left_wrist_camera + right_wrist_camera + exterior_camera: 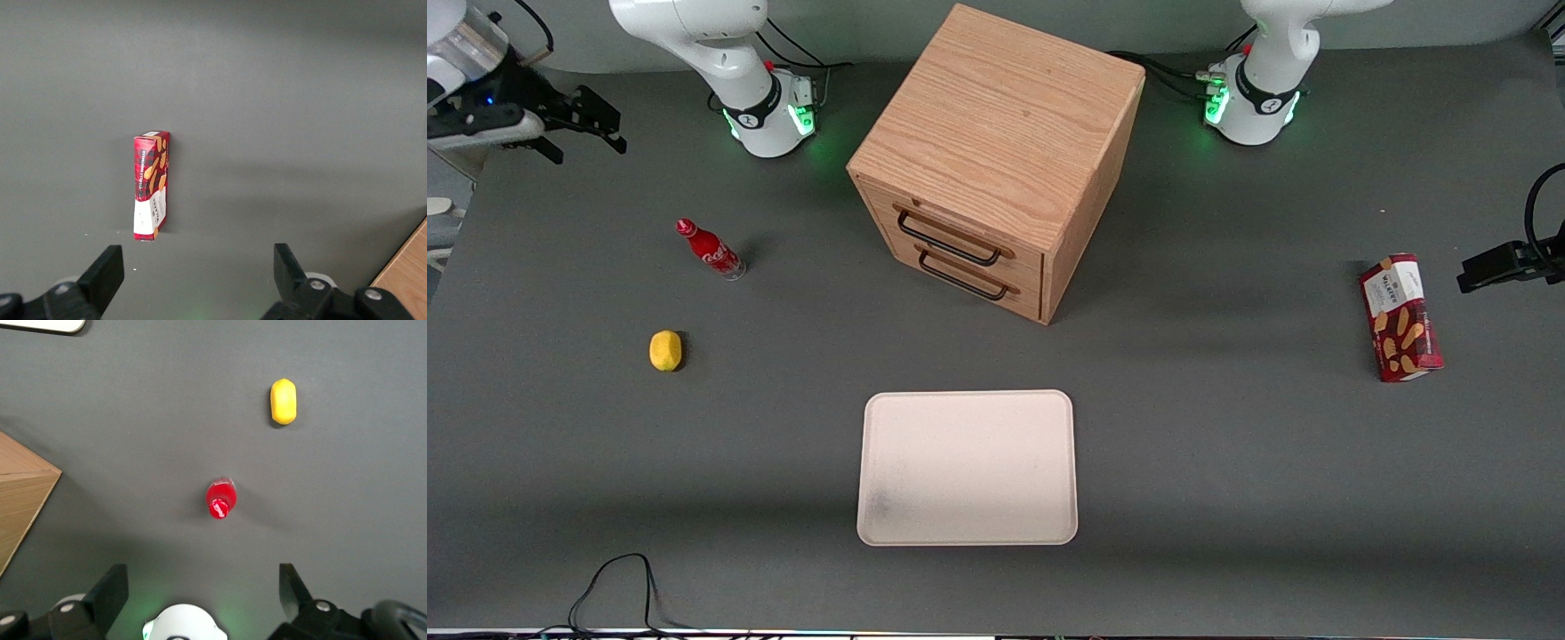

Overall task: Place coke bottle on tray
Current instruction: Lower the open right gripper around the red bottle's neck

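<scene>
The coke bottle stands upright on the table, toward the working arm's end, untouched. A lemon lies near it, closer to the front camera, apart from it. The tray rests flat near the table's front edge, bare, with a grey smudge in one corner. A wooden drawer cabinet stands farther from the front camera than the tray, both drawers closed; it does not lie between bottle and tray. A red snack box lies toward the parked arm's end. The claw hangs released, fingers spread wide, high above the bottle and holding nothing.
</scene>
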Robot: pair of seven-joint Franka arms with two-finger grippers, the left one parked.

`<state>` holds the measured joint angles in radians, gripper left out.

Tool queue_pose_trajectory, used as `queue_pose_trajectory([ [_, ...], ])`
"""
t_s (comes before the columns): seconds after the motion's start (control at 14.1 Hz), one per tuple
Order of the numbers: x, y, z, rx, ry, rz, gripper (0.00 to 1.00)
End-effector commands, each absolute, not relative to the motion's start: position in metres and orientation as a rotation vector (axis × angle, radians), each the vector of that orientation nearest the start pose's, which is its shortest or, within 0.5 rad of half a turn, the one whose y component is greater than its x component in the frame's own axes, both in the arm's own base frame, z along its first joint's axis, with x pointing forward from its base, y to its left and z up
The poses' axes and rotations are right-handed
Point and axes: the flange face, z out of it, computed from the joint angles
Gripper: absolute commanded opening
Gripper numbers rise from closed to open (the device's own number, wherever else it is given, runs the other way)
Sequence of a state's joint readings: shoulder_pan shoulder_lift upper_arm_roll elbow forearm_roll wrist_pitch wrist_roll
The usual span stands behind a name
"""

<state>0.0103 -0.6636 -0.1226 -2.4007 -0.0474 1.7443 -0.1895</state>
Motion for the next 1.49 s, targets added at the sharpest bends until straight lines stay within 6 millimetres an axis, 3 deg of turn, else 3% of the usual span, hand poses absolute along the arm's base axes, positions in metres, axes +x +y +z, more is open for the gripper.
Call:
queue_pose_trajectory([
  [0.0,0.349,-0.047,0.507,-3.121,-0.159,-0.032,1.0],
  [0.64,0.367,-0.051,0.418,-3.114,-0.123,-0.014,1.0],
  [1.42,0.349,-0.043,0.347,-3.104,-0.115,-0.016,1.0],
])
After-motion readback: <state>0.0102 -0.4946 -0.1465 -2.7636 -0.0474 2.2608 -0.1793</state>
